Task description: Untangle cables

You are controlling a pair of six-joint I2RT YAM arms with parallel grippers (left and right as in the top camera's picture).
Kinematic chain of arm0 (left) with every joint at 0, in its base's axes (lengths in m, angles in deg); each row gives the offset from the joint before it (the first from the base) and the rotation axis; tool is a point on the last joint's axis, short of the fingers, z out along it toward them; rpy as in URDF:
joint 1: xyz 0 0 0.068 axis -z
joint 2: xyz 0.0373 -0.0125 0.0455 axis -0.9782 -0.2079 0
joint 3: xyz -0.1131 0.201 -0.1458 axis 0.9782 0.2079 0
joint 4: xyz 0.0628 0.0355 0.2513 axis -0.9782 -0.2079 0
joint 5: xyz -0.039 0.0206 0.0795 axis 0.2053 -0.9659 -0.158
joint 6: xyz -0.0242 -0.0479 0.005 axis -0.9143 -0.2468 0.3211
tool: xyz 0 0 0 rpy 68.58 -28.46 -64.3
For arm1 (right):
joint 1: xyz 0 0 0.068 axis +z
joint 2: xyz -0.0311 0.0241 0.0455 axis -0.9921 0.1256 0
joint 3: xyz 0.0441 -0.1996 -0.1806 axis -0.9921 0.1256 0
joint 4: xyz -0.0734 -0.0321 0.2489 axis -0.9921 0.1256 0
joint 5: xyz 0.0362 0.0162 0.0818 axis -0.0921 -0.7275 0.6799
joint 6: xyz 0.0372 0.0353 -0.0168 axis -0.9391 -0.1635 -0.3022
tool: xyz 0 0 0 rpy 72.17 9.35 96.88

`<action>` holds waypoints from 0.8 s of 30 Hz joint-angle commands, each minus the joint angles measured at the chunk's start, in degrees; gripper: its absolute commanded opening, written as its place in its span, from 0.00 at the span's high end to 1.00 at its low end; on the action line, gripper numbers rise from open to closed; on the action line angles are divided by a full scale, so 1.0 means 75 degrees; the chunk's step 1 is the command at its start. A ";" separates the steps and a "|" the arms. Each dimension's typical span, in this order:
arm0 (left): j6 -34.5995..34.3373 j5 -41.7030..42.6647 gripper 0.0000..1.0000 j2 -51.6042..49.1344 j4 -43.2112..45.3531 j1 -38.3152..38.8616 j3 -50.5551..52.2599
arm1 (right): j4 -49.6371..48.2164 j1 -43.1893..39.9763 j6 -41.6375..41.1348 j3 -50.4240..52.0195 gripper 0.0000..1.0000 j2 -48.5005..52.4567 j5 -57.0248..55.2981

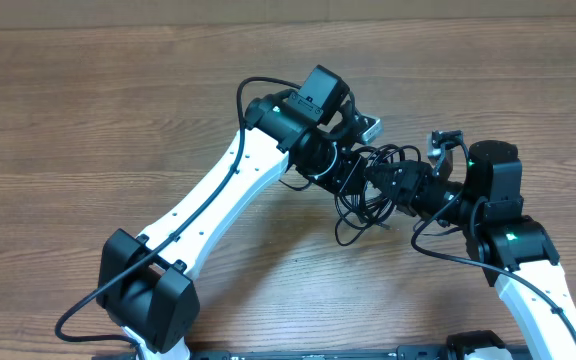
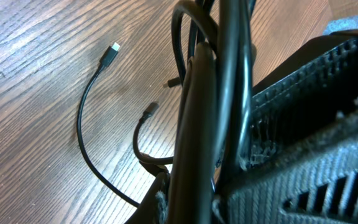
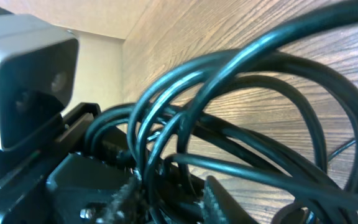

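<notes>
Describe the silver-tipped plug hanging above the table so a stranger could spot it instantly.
Above the brown wooden table, find the tangle of thin black cables. One thin black cord arcs out of it above bare wood, ending in a small plug. Its bright silver tip sets it apart; the nearest other cable end is dark all over.

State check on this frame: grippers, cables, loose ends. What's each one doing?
cables: tangled in one bundle, held by the left gripper
left gripper: shut on the cables
right gripper: closing on the cables
silver-tipped plug end: free, hanging above the table
</notes>
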 commanded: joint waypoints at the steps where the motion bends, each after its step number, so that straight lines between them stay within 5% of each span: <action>1: 0.0204 0.0437 0.95 0.0076 0.0073 0.0259 -0.0227 | -0.0119 0.0029 0.0015 -0.0146 0.76 -0.0020 0.0073; 10: 0.0236 0.0833 0.95 0.0076 0.0082 0.0283 -0.0227 | -0.0283 0.0029 -0.0020 -0.0146 0.82 -0.0020 -0.0041; 17: 0.0233 0.0787 0.95 0.0076 0.0093 0.0277 -0.0227 | -0.0425 0.0029 -0.0213 -0.0146 0.96 -0.0020 -0.0064; 24: 0.0221 -0.0595 0.94 0.0076 -0.0079 0.0268 -0.0227 | -0.0332 0.0029 -0.0207 -0.0146 0.96 -0.0020 0.0000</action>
